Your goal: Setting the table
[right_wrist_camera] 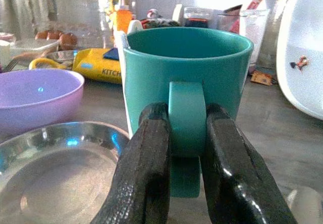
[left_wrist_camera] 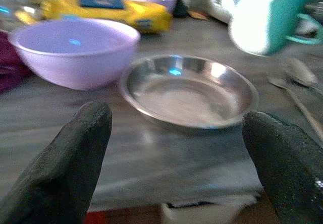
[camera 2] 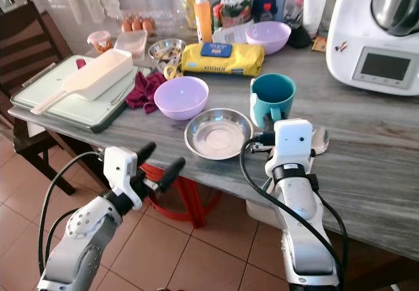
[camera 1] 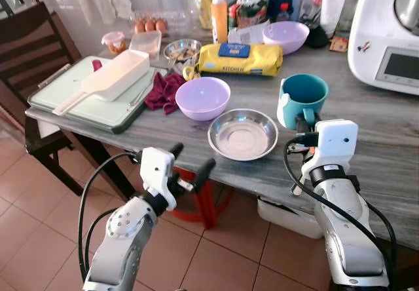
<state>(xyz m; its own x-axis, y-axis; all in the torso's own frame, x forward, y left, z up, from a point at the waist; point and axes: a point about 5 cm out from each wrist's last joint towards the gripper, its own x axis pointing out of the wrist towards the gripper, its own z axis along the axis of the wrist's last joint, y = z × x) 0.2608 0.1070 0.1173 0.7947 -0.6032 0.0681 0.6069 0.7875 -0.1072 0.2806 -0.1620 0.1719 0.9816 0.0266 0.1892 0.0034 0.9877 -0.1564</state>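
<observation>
On the grey table (camera 1: 393, 147) stand a purple bowl (camera 1: 202, 97), a steel dish (camera 1: 243, 134) near the front edge, and a teal mug (camera 1: 302, 98) just beside the dish. The right gripper (right_wrist_camera: 185, 153) pinches the mug's handle. The left gripper (camera 1: 190, 163) hovers spread before the table edge. A spoon (left_wrist_camera: 298, 90), blurred, seems to lie by the mug.

Two purple bowls (camera 1: 202, 97) (camera 1: 285, 36), two steel bowls (camera 1: 243, 134) (camera 1: 182, 50), one teal mug (camera 1: 302, 99), three eggs (camera 1: 150, 25).

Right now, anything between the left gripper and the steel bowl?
Nothing. In the left wrist view, bare grey tabletop runs from the open left gripper to the steel bowl; the purple bowl sits off to the side.
</observation>
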